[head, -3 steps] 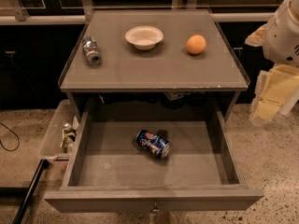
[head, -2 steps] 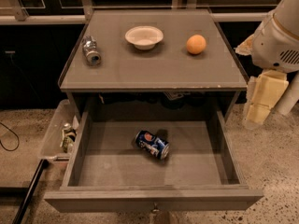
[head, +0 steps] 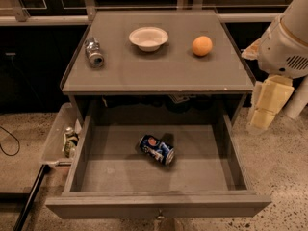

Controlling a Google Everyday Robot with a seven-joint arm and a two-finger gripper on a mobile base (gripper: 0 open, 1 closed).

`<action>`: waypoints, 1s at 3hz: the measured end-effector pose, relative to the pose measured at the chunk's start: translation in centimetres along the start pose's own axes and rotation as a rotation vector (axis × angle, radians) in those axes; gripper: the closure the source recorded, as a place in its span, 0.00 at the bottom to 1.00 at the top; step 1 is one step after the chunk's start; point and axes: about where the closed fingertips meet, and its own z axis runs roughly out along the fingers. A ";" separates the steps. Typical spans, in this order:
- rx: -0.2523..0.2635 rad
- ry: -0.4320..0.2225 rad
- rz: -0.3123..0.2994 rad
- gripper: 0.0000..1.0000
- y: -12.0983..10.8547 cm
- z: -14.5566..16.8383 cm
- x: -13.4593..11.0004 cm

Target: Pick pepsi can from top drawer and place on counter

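Note:
The pepsi can [head: 157, 149] is dark blue and lies on its side near the middle of the open top drawer [head: 202, 165]. The drawer is pulled fully out below the grey counter [head: 159, 69]. My gripper [head: 264, 107] hangs from the white arm at the right, outside the drawer, level with the cabinet's right front corner. It is well apart from the can and holds nothing that I can see.
On the counter a plain silver can [head: 94, 53] lies at the left, a white bowl [head: 148, 37] sits at the back middle and an orange [head: 202, 45] at the right. A clear plastic bin [head: 57, 139] with small items stands left of the drawer. A black cable [head: 9, 146] lies on the floor.
My arm and gripper have shifted a little left and down, toward the cabinet's right side. The can and the counter items have not moved.

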 end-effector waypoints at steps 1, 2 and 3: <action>-0.034 -0.081 0.066 0.00 0.0 3.2 0.7; -0.063 -0.202 0.145 0.00 0.3 7.1 1.7; -0.095 -0.247 0.143 0.00 1.0 10.8 1.1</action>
